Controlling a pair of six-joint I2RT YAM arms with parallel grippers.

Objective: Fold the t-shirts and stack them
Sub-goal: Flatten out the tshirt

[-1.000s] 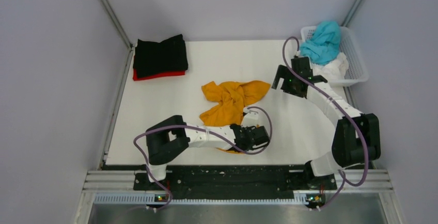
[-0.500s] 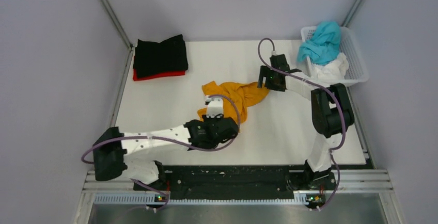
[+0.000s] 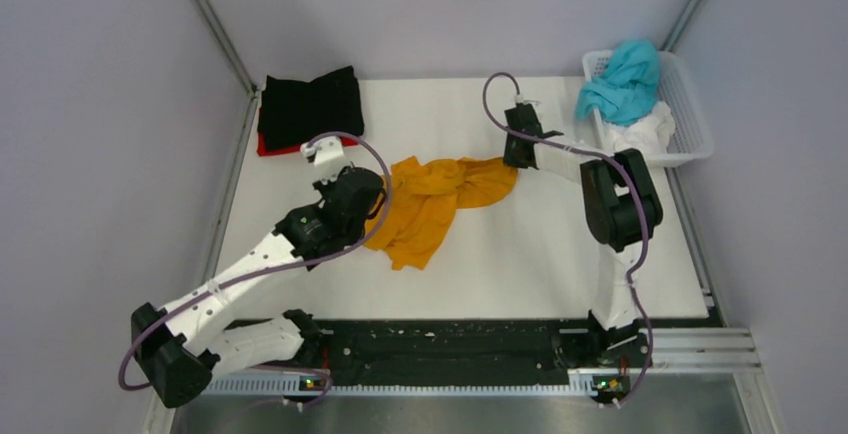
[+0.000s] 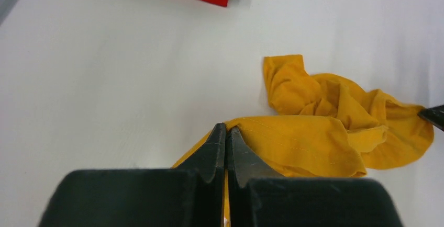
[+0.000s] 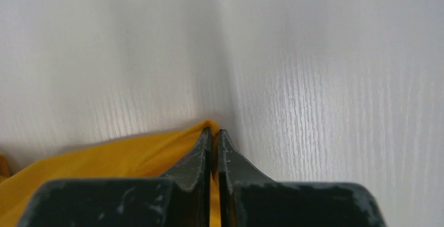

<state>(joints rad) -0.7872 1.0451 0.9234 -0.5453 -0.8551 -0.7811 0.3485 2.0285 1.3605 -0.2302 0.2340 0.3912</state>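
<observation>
The orange t-shirt [image 3: 435,202] lies crumpled and stretched across the middle of the table. My left gripper [image 3: 372,186] is shut on its left edge; in the left wrist view the orange t-shirt [image 4: 314,133] runs between the closed fingers [image 4: 226,133]. My right gripper [image 3: 512,157] is shut on the right end, and orange cloth [image 5: 104,164] shows between its pads [image 5: 214,135]. The black t-shirt [image 3: 312,106] lies folded on the red t-shirt [image 3: 300,146] at the back left. The teal t-shirt [image 3: 625,79] and white t-shirt [image 3: 640,134] are heaped in the basket.
A white lattice basket [image 3: 692,104] stands at the back right corner. Grey walls close in on three sides. Metal rails and the arm bases run along the table's near edge [image 3: 450,339].
My left gripper carried its end of the orange t-shirt from the front middle to the left and back. My right gripper moved left from the basket onto the shirt's right end and shut on it.
</observation>
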